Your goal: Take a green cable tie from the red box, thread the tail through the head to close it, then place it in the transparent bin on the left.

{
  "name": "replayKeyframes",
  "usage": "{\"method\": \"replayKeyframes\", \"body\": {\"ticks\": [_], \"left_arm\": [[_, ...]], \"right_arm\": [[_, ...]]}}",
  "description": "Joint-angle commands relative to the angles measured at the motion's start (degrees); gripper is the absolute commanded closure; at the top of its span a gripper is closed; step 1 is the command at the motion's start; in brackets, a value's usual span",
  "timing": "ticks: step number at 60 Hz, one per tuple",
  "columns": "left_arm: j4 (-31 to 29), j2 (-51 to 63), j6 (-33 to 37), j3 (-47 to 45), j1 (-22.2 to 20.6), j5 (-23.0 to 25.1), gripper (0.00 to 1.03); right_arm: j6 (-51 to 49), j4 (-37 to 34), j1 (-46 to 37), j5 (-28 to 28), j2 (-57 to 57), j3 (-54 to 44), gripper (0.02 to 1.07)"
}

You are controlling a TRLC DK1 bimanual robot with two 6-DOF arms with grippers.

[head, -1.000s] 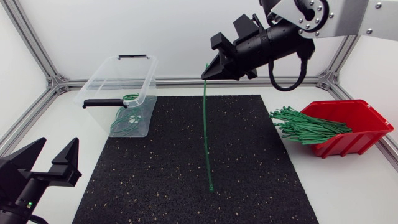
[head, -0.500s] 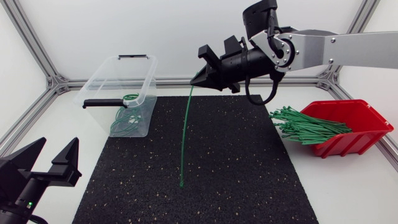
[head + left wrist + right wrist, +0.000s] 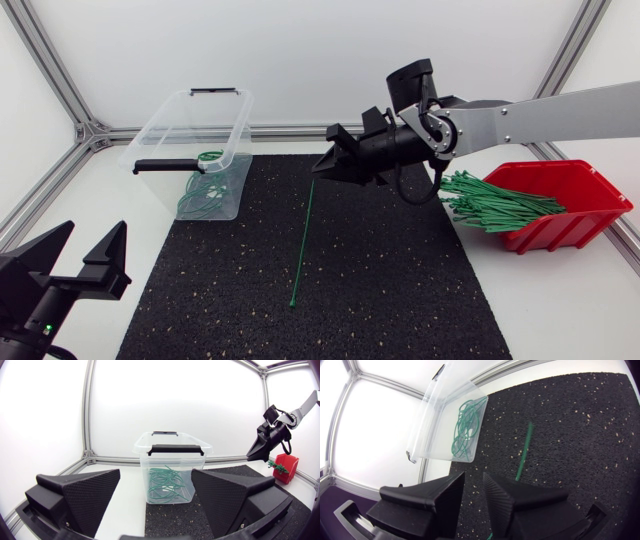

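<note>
A straight green cable tie (image 3: 302, 245) slants from just under my right gripper (image 3: 324, 170) down to the black mat (image 3: 400, 270). In the right wrist view the fingers stand slightly apart. The tie (image 3: 524, 450) runs ahead from beneath one finger (image 3: 520, 497), outside the gap at the tips. I cannot tell whether it still touches a finger. The red box (image 3: 580, 200) at the right holds a bundle of green ties (image 3: 490, 205). The transparent bin (image 3: 170, 125) at the back left holds looped ties (image 3: 203, 190). My left gripper (image 3: 88, 242) stands open and empty at the front left, facing the bin (image 3: 172, 452).
The mat covers the table's middle. Aluminium frame rails (image 3: 60, 100) run along the back and sides. The bin has black handles (image 3: 165, 165). The red box (image 3: 285, 467) shows small beyond the mat in the left wrist view.
My right gripper has come down toward the mat. The tie's lower end has slid left across the mat. The right fingers have parted a little. The left arm has not moved.
</note>
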Motion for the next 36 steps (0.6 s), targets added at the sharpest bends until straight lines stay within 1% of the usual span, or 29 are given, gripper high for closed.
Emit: {"method": "replayKeyframes", "body": {"ticks": [1,3,6,10,16,17,20,23,26,30,33,36], "left_arm": [[-1.44,-0.04,-0.92,-2.22,-0.25,0.30,0.04],[-1.44,-0.04,-0.92,-2.22,-0.25,0.30,0.04],[-1.44,-0.04,-0.92,-2.22,-0.25,0.30,0.04],[-1.44,-0.04,-0.92,-2.22,-0.25,0.30,0.04],[-1.44,-0.04,-0.92,-2.22,-0.25,0.30,0.04],[-1.44,-0.04,-0.92,-2.22,-0.25,0.30,0.04],[-1.44,-0.04,-0.92,-2.22,-0.25,0.30,0.04],[-1.44,-0.04,-0.92,-2.22,-0.25,0.30,0.04],[-1.44,-0.04,-0.92,-2.22,-0.25,0.30,0.04],[-1.44,-0.04,-0.92,-2.22,-0.34,0.30,0.04],[-1.44,-0.04,-0.92,-2.22,-0.34,0.30,0.04],[-1.44,-0.04,-0.92,-2.22,-0.34,0.30,0.04]], "right_arm": [[-3.71,0.20,-1.81,0.21,-4.64,-2.99,0.57],[-5.47,-0.51,-2.42,0.65,-6.22,-3.61,0.51],[-8.46,-1.65,-2.77,1.79,-8.06,-3.96,0.51],[-14.96,-3.23,-2.69,3.63,-10.53,-4.13,0.51],[-26.21,-9.03,-1.63,5.57,-11.14,-1.59,0.50],[-27.88,-9.73,-1.28,5.92,-11.32,-1.32,0.49],[-32.54,-12.37,-0.31,7.06,-11.93,-0.36,0.42],[-39.22,-16.85,1.62,10.84,-12.20,1.14,0.36],[-46.08,-20.54,3.29,12.78,-12.37,2.37,0.31],[-54.34,-23.62,5.40,15.94,-12.46,3.16,0.31],[-58.47,-25.20,6.89,18.49,-12.46,3.34,0.30],[-60.93,-26.17,8.56,20.60,-12.11,3.51,0.26]]}}
